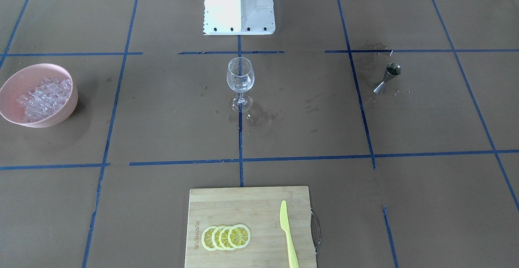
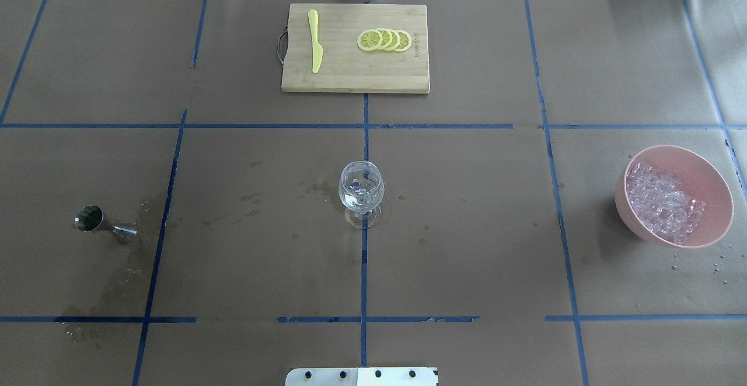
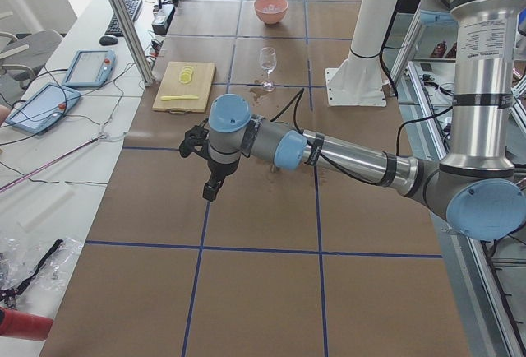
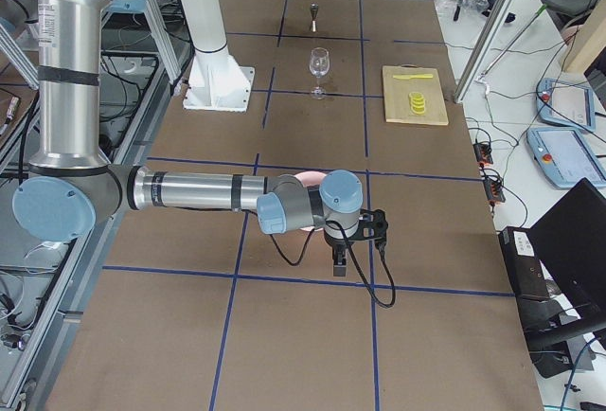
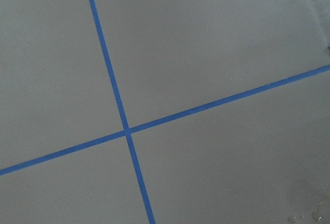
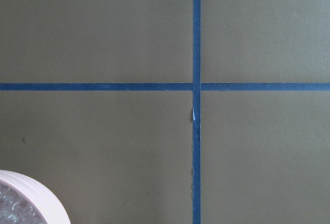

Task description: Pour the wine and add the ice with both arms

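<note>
Wine glass [image 2: 361,190] stands on the counter [image 2: 467,246], ice [image 2: 662,202] at the glass's 3 o'clock. My left fingers [image 3: 211,188] and right fingers [image 4: 339,261] are spread wide open.

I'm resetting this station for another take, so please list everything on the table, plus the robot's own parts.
wine glass: one, clear, upright at the table's centre on a blue tape line
bowl: one, pink, robot's right side
ice: many cubes, whitish-clear, in the bowl
jigger: one, steel, upright, robot's left side, wet stains around it
cutting board: one, pale wood, far edge
lemon slices: four, yellow, overlapping on the board
knife: one, yellow, flat on the board
pedestal: one, white, robot's edge
left arm: silver, blue caps, high over bare table
right arm: same colours, near the bowl
left gripper, right gripper: black, fingers wide open
</note>
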